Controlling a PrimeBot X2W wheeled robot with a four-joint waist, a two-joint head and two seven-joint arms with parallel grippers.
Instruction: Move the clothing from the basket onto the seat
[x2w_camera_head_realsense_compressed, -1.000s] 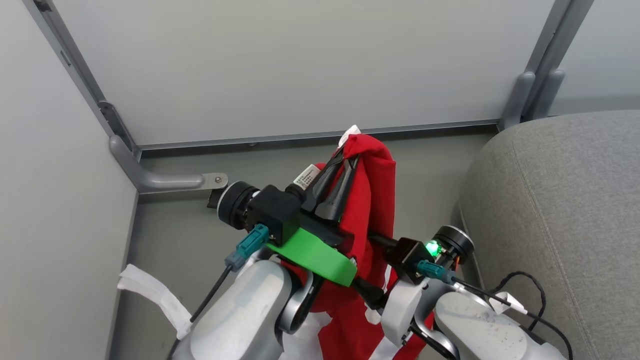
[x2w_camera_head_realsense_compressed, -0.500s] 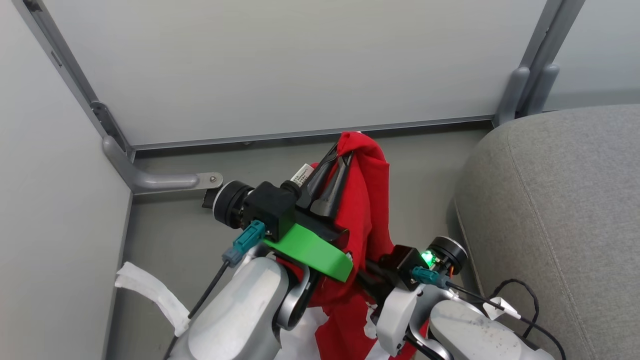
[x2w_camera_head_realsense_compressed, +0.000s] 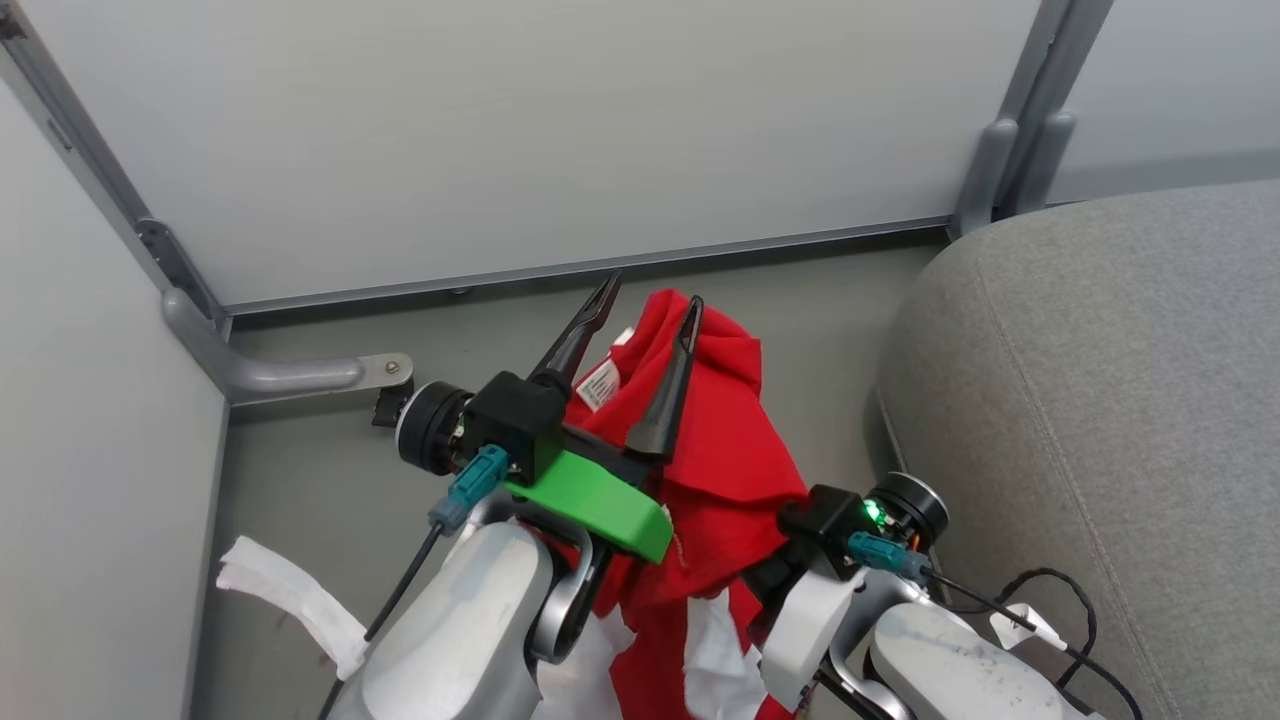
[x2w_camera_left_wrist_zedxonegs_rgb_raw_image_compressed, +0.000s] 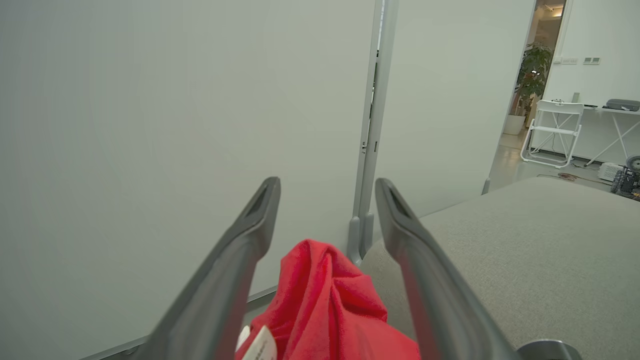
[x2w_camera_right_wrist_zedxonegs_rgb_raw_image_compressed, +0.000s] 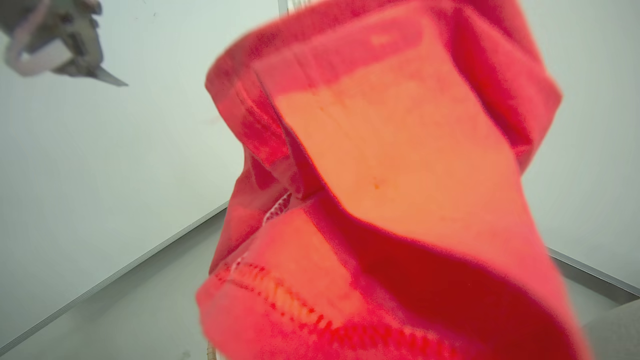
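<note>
A red, white-striped fabric garment (x2w_camera_head_realsense_compressed: 720, 440) hangs short of the grey woven seat cushion (x2w_camera_head_realsense_compressed: 1100, 400). The left hand (x2w_camera_head_realsense_compressed: 652, 292) is released; the right hand (x2w_camera_head_realsense_compressed: 770, 575), clenched, seemingly grasps it.

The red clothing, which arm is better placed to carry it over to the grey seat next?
Right. The right end effector is shut, seemingly on the clothing, and sits nearer the seat. The left end effector is open, merely straddling it.
</note>
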